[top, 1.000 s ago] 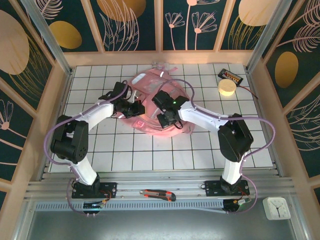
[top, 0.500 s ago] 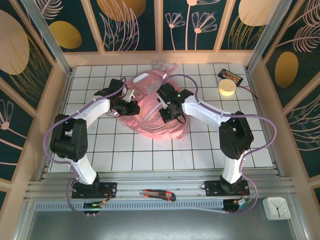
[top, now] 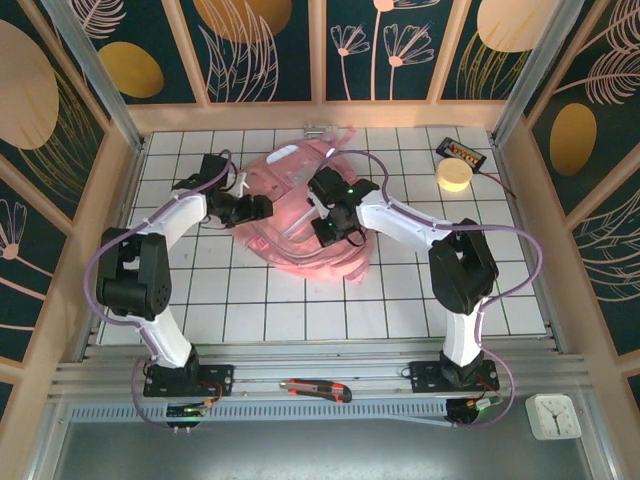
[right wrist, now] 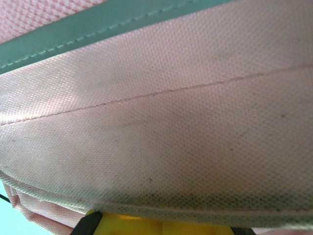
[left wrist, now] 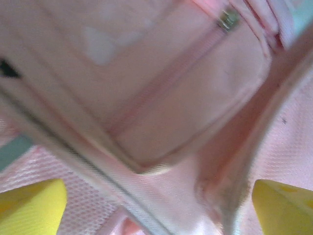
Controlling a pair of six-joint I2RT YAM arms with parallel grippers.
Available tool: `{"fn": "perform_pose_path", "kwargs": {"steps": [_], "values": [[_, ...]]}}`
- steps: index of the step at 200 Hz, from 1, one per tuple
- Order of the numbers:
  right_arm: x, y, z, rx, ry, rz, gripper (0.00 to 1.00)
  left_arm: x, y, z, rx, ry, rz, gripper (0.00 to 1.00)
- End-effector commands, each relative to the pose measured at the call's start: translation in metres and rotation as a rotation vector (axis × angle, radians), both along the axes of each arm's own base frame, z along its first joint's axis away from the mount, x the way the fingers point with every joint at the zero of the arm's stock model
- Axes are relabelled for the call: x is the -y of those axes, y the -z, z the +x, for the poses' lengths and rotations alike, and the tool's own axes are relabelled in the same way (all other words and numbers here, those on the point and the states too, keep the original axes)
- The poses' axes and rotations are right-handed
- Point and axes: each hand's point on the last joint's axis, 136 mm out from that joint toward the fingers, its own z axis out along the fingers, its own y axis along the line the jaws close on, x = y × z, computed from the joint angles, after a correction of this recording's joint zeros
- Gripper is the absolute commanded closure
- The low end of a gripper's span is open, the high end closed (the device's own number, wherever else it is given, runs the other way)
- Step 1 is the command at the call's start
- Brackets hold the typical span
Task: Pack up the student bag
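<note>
White gridded tabletop (top: 400,300), dark floral walls (top: 270,50)

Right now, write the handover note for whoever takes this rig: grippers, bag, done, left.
Left gripper: open, yellow fingers wide apart, with fabric of the large soft pink fabric backpack between them, at its left edge.
Right gripper: on the backpack's middle; it is shut.
Backpack: slumped on the white gridded table, towards the far side.
Done: no packed item can be seen.
Left: open it and load it; a round pale yellow roll lies far right.
</note>
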Motion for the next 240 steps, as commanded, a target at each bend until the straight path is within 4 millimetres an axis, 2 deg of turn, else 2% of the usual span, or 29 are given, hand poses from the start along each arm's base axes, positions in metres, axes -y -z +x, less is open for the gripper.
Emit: {"fn": "perform_pose_path", "kwargs": {"steps": [1,10,15,37,63,84,101,128,169,191,193,201,240], "values": [[-0.018,0.001,0.004,-0.007,0.009,0.052,1.0,-0.02,-0.014,-0.009,-0.002,-0.197,-0.113,0.01],[-0.018,0.003,0.004,-0.012,0.006,0.05,1.0,-0.027,-0.023,-0.014,0.01,-0.27,-0.188,0.01],[-0.018,0.004,0.004,-0.015,0.005,0.048,1.0,-0.032,-0.017,-0.024,-0.012,-0.315,-0.226,0.01],[-0.02,0.003,0.005,-0.015,0.003,0.048,1.0,-0.036,-0.019,-0.044,-0.019,-0.468,-0.438,0.01],[-0.023,0.004,0.005,-0.022,0.002,0.053,1.0,-0.034,0.001,-0.064,-0.057,-0.599,-0.613,0.02],[-0.026,0.005,0.004,-0.029,-0.003,0.055,1.0,-0.033,0.018,-0.067,-0.078,-0.624,-0.649,0.01],[-0.028,0.004,0.002,-0.03,-0.007,0.057,1.0,-0.034,0.018,-0.057,-0.054,-0.623,-0.652,0.01],[-0.027,0.007,-0.002,-0.043,-0.002,0.061,1.0,-0.033,0.01,-0.032,-0.018,-0.597,-0.66,0.02],[-0.03,0.006,-0.007,-0.05,0.001,0.077,1.0,-0.032,0.017,-0.006,-0.026,-0.576,-0.629,0.01],[-0.039,0.008,-0.011,-0.069,-0.009,0.102,1.0,-0.03,0.017,0.01,-0.019,-0.551,-0.619,0.02],[-0.041,0.008,-0.012,-0.071,-0.011,0.104,1.0,-0.03,0.023,0.011,-0.034,-0.553,-0.615,0.02],[-0.045,0.01,-0.014,-0.08,-0.017,0.107,1.0,-0.029,0.027,0.019,-0.04,-0.546,-0.607,0.01],[-0.069,0.012,-0.024,-0.106,-0.054,0.127,1.0,-0.028,0.024,0.071,-0.011,-0.503,-0.582,0.01]]}}
